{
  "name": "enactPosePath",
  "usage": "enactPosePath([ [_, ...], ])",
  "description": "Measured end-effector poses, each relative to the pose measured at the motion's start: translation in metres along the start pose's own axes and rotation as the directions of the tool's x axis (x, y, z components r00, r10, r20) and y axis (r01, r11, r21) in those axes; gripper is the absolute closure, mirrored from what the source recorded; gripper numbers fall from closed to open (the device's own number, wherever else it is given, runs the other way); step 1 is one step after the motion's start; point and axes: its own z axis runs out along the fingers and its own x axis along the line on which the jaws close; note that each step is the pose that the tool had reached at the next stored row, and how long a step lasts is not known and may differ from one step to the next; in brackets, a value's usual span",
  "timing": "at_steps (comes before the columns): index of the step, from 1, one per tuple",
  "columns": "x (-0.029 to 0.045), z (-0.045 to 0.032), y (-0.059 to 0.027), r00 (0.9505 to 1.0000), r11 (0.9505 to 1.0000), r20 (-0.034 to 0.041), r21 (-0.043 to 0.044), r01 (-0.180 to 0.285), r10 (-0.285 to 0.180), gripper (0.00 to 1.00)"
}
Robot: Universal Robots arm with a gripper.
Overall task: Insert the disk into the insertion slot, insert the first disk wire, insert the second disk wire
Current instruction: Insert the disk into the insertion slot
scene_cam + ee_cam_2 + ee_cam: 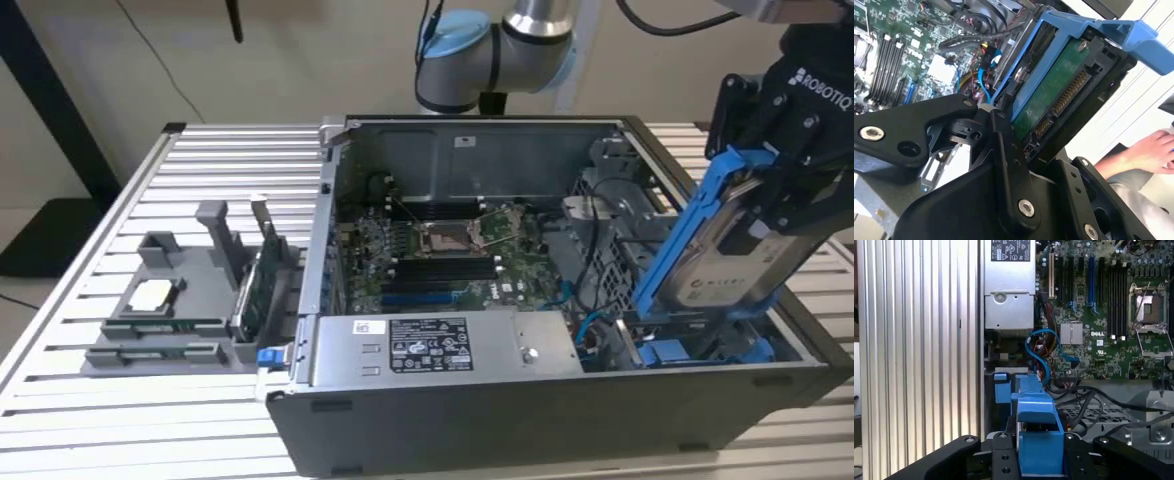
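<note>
The desk [200, 420] of ribbed metal slats carries the open computer case [534, 430]; inside it the motherboard [441, 250] lies flat at the centre, and the grey power-supply box [427, 345] sits along the wall at 6 o'clock in the exterior view. The disk [727, 255], in its blue carrier, stands over the case's 3 o'clock side, tilted, with its lower end down in the case and its upper end leaning out toward 1 o'clock; the pincer [763, 195] is clenched on the disk at that raised end. The insertion slot [694, 348], marked by blue fittings, lies at the case's 4 o'clock corner, just under the disk's lower end.

I judge the first step to be in hand: the disk is poised at the bay and not yet seated, and neither wire step looks begun. Seating it calls, I judge, for squaring the carrier with the bay's rails and bringing it out of its lean, without snagging the blue cable [1036, 347] looped close by.

Hidden or unclear: whether the carrier's lower edge touches the slot's fittings, since the case wall covers it in the exterior view and the pincer's body blocks it in both wrist views; where the cable's free end lies; a person's hand [1154, 150] in the second wrist view, cut off at the frame's edge.
</note>
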Motion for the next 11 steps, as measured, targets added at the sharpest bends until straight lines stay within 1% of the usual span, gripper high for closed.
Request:
enactPosePath([
  [5, 0.0024, 0.0036, -0.0002, 1.0000, 1.0000, 0.0002, -0.0006, 0.000, 0.000, 0.67],
  [11, 0.0063, 0.0119, -0.0008, 1.0000, 1.0000, 0.0003, -0.0064, 0.000, 0.000, 0.67],
])
